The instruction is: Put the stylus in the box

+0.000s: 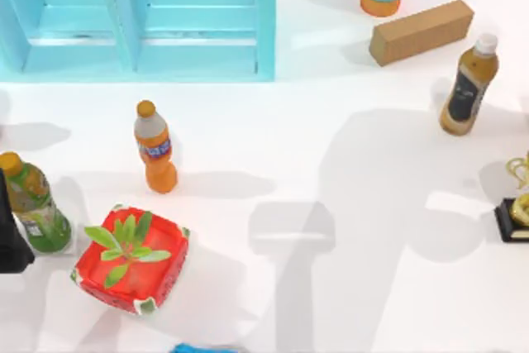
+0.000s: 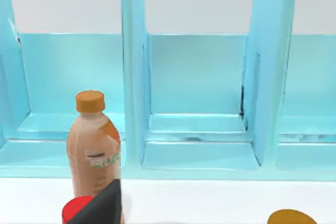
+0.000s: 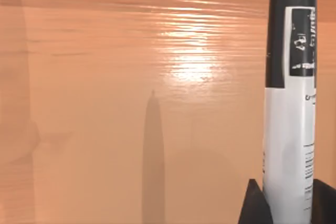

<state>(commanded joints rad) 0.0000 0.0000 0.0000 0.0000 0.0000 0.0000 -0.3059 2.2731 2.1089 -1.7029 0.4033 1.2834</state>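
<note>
Stylus (image 3: 289,129) is seen clamped upright between the dark fingers (image 3: 252,205) of the right gripper (image 3: 286,203), close before a glossy orange-brown surface (image 3: 131,77); left arm is parked at the table's left edge, finger state not discernible.

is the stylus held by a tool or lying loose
Held: in the right wrist view the stylus stands between the right tool's two dark fingers, close before an orange wood-grain surface.
</note>
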